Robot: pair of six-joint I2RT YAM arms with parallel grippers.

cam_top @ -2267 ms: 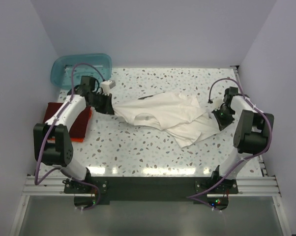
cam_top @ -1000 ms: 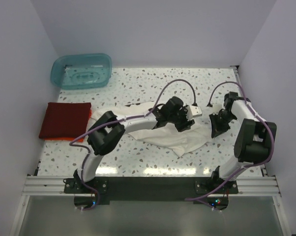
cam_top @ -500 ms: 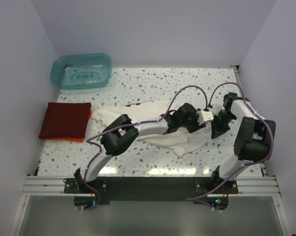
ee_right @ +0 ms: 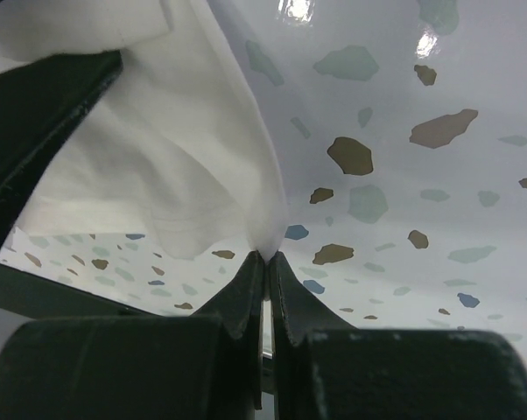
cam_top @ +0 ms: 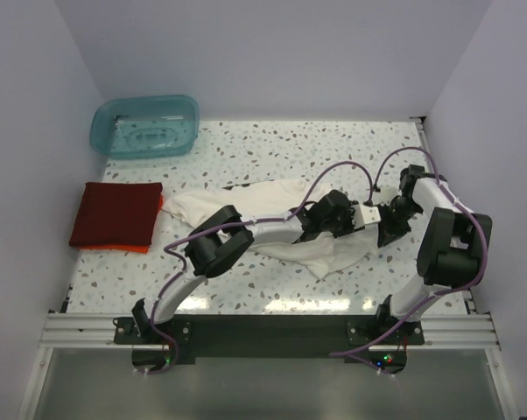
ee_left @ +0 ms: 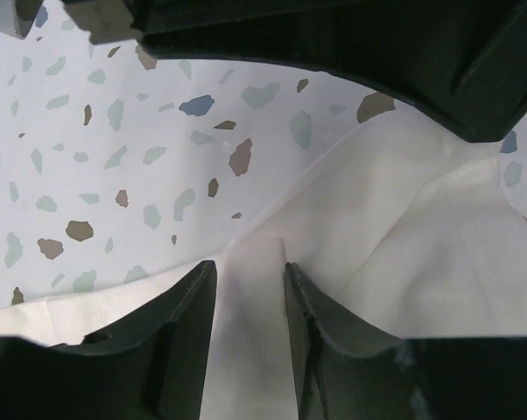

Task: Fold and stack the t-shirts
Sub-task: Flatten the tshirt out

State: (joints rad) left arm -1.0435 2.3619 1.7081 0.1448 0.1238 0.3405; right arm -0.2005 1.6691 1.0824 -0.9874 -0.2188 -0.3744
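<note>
The cream-white t-shirt [cam_top: 329, 255] lies crumpled across the middle of the table. My left arm reaches over it to the right. My left gripper [cam_top: 361, 215] sits at the shirt's right end, its jaws closing on a thick fold of the white cloth [ee_left: 404, 201], seen in the left wrist view [ee_left: 249, 267]. My right gripper [cam_top: 388, 229] is just to the right, shut on a corner of the same shirt [ee_right: 158, 149] in the right wrist view [ee_right: 265, 255]. The dark red folded shirt [cam_top: 116, 213] lies at the left, on an orange one showing as a thin edge [cam_top: 115, 248].
A translucent teal plastic tub [cam_top: 145, 125] stands at the back left corner. White walls close in the table on the left, back and right. The two grippers are very close to each other near the right side.
My left arm has swept from the shirt's left end across to its right end, beside the right gripper. The shirt has shifted and flattened. The right gripper has hardly moved.
</note>
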